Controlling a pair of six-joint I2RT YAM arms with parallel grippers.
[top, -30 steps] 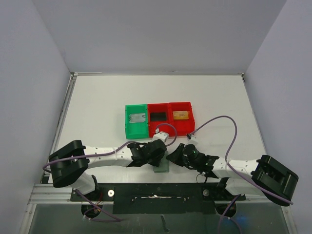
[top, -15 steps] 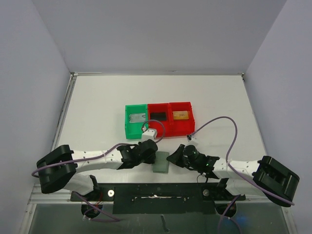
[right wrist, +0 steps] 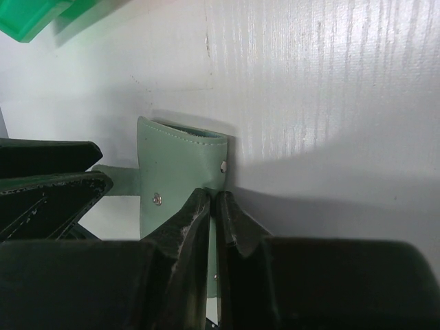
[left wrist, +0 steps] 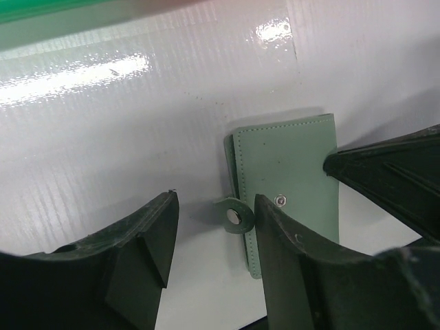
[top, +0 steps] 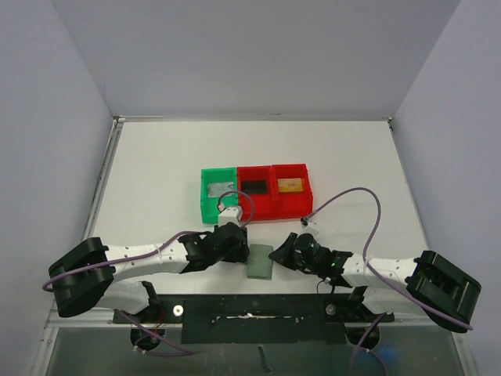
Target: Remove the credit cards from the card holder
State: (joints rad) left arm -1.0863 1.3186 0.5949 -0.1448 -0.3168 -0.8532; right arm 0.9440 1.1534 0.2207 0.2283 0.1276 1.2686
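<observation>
The card holder [top: 259, 262] is a flat grey-green sleeve lying near the table's front edge. Its snap strap [left wrist: 235, 216] hangs loose off the left side. My right gripper [right wrist: 215, 199] is shut on the holder's right edge [right wrist: 180, 165] and pins it to the table; from above the right gripper [top: 276, 257] meets the sleeve's right side. My left gripper [left wrist: 213, 237] stands open just left of the holder [left wrist: 289, 168], with the loose strap between its fingers. Three credit cards lie in the bins: silver-grey [top: 221, 188], black [top: 253, 186] and gold [top: 290, 185]. No card shows in the holder.
A green bin [top: 205, 205] and two red bins [top: 271, 205] stand in a row behind the holder. A purple cable [top: 368, 196] loops over the table on the right. Grey walls close in the table at the left, back and right.
My left gripper has drawn back to the left, off the holder, and its jaws have opened. The right gripper has stayed shut on the holder.
</observation>
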